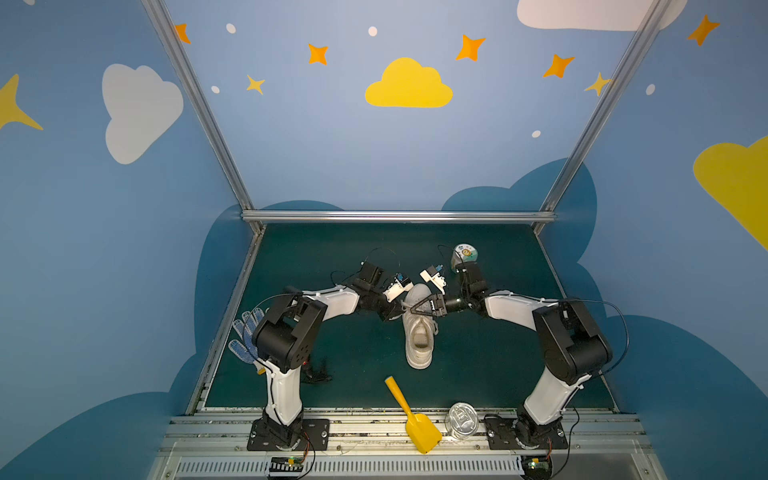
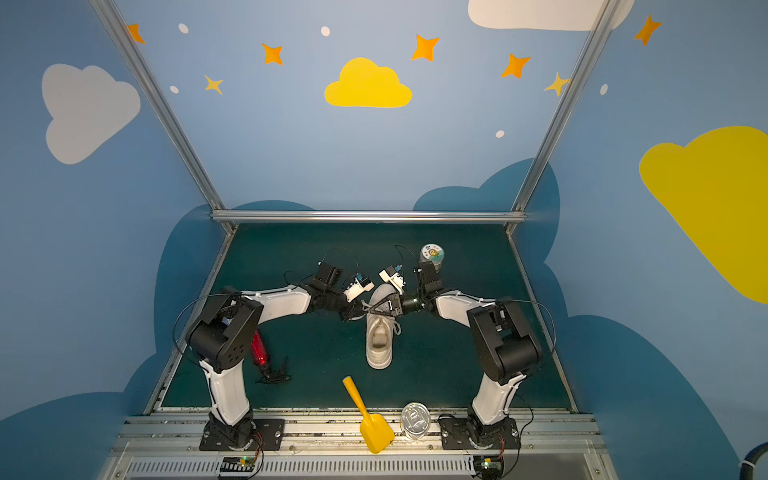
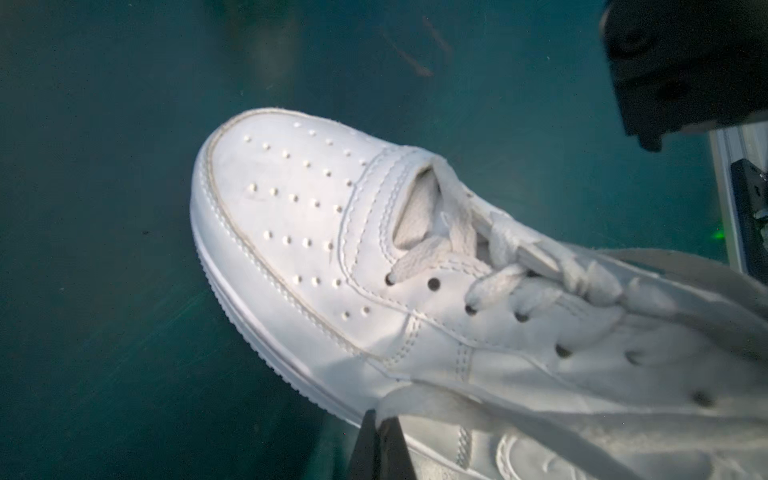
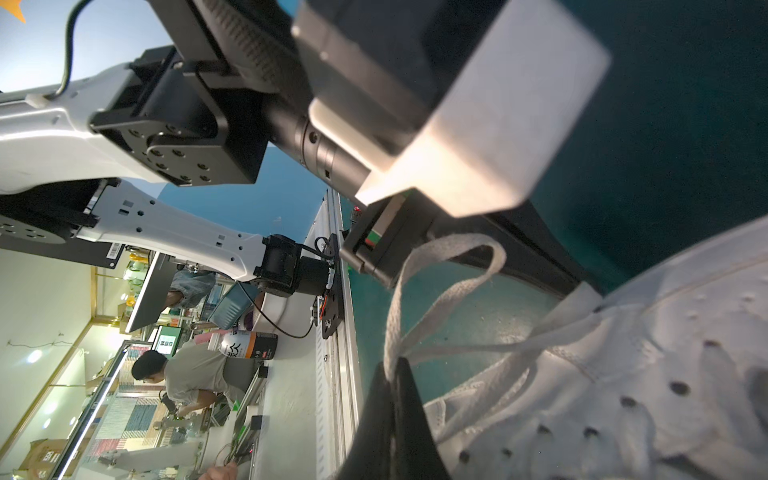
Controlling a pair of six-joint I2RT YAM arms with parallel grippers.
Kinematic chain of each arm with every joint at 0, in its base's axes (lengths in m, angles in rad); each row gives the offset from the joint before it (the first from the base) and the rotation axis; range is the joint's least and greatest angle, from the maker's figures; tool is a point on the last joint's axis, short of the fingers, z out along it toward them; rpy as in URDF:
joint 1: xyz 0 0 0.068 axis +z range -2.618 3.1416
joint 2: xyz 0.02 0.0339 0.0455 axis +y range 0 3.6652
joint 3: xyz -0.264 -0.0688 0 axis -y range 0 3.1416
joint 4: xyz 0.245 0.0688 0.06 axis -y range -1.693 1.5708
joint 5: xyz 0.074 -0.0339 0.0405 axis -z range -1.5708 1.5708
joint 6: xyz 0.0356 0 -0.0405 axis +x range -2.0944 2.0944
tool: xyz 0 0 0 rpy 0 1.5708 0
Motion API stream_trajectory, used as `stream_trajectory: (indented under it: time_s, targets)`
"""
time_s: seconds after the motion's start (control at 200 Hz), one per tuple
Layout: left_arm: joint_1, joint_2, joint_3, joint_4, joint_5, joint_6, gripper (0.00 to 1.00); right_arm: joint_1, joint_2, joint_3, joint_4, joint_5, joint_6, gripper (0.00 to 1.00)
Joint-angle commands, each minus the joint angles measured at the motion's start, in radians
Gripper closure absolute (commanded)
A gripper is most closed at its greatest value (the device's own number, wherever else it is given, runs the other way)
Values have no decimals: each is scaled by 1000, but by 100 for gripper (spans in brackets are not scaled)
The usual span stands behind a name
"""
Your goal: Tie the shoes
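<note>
Green mat (image 1: 332,257): one sneaker (image 1: 417,343), left claw (image 3: 380,417) and right claw (image 4: 392,374) pinching laces (image 4: 394,316).

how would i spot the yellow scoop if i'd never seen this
Find the near edge of the green mat, where it meets the metal rail. The yellow scoop lies there, handle toward the white sneaker. Unlike the round clear jar beside it, it is flat-bladed and bright yellow.
</note>
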Motion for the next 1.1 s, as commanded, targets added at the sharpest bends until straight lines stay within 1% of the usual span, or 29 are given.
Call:
stream_trajectory:
  time_s: [0.0, 0.19, 0.295, 0.36, 0.501, 0.691, 0.931, 1.096]
  targets:
    - [2, 39, 46, -85, 46, 43, 97, -2, -43, 14, -23, -70, -65, 100]
    - [4, 90, 139, -124, 54, 66, 97, 0, -43, 38, -130, -71, -154, 100]
    - [11, 121, 197, -162, 61, 39, 97, -1, -49, 36, -143, -64, -172, 100]
    - [11, 117, 197, -159, 68, 36, 97, -1, -53, 35, -155, -57, -186, 100]
    - [11, 70, 161, -84, 102, -3, 97, -1, -59, 37, -191, -43, -222, 100]
    - [13, 84, 234, -150, 140, -13, 97, 5, -67, 55, -286, -18, -304, 100]
    - [13, 84, 255, -121, 189, -49, 97, 13, -103, 47, -324, 41, -368, 100]
    - [13, 102, 296, -173, 216, -46, 97, 28, -128, 34, -332, 84, -412, 100]
